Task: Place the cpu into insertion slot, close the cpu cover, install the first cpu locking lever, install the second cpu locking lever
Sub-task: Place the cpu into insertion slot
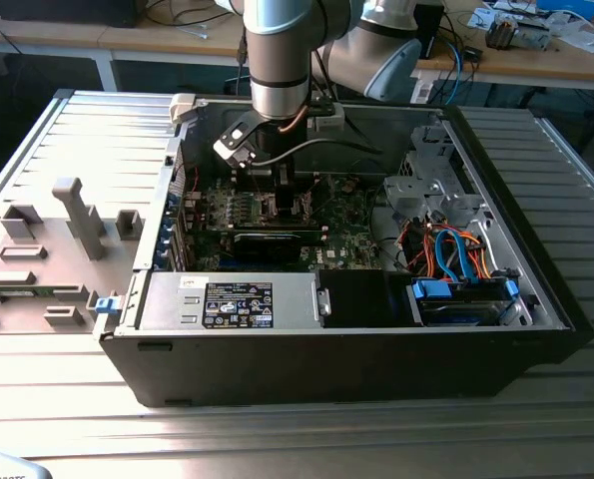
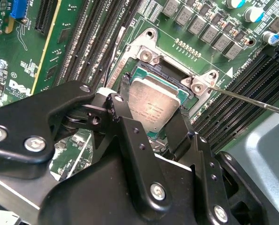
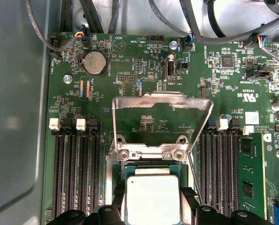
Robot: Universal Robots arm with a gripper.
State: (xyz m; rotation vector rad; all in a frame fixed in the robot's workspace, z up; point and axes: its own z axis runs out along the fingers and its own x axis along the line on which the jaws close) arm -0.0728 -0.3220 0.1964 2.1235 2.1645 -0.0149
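Dull silver-grey cpu (image 3: 151, 199); green board (image 3: 130, 70) with black slots (image 3: 78, 173); silver cover (image 3: 162, 99); black gripper (image 2: 151, 112); blue and orange cables (image 1: 446, 249), exterior view's right.

Ribbed metal table (image 1: 396, 439) carries open computer case (image 1: 326, 364).

Lab: cable-strewn workbenches (image 1: 546, 65), opened computer (image 1: 356, 359)

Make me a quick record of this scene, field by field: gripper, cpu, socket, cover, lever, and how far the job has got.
gripper: shut on the cpu, a finger at each side
cpu: silver top up, at the insertion slot; cannot tell if seated
insertion slot: on the green motherboard, between rows of memory slots
cpu cover: swung open, clear of the slot
locking lever: thin rod sticking out free, unlatched
progress: cover not closed, lever not installed
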